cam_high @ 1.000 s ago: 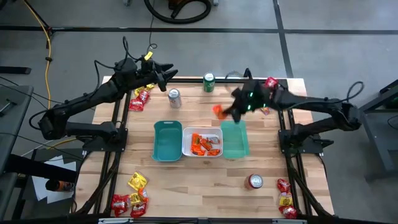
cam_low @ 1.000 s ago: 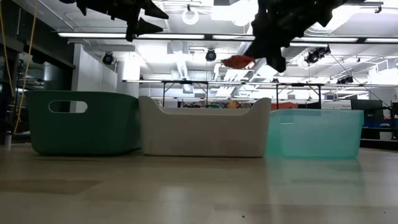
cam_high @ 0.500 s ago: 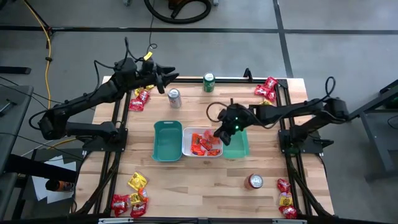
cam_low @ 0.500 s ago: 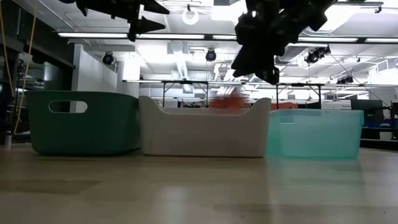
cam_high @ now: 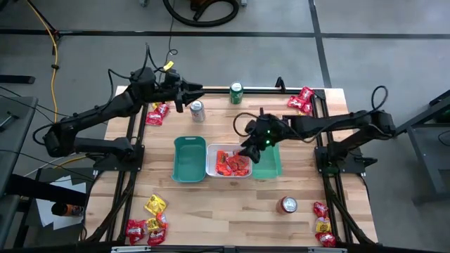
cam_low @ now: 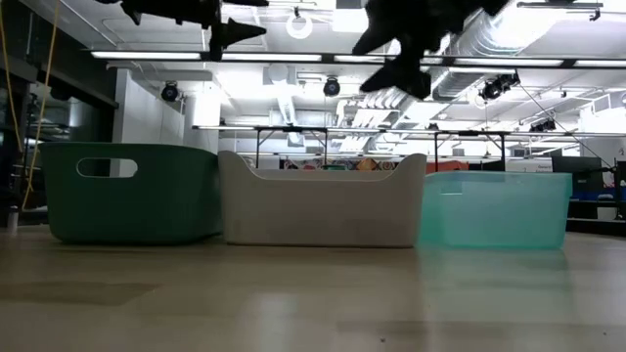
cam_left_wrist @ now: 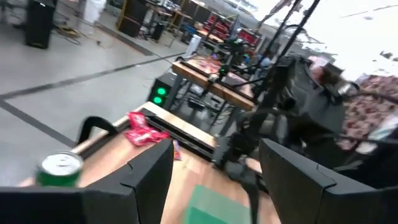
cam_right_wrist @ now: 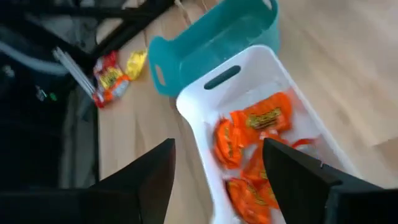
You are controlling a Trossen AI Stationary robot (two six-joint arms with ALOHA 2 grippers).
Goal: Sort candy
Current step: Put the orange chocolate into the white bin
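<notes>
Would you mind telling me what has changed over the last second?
The right gripper carried an orange candy from behind the light teal tray over the white tray, then opened and dropped it among the orange candies there. The left gripper stayed open near the silver can.

Two dark fingers (cam_left_wrist: 149,180) of the left gripper (cam_left_wrist: 214,177) stick up with a wide gap between them. A green can (cam_left_wrist: 59,169) with a silver top stands on the wooden table (cam_left_wrist: 180,190). Farther along the table lies a small heap of red candy (cam_left_wrist: 146,127), next to a black frame rail (cam_left_wrist: 186,142). Past the fingers, the other dark arm (cam_left_wrist: 292,102) hangs above a green tray (cam_left_wrist: 214,208). Behind the table is a big room with a grey floor (cam_left_wrist: 56,68), more tables and a small green light (cam_left_wrist: 161,93).
</notes>
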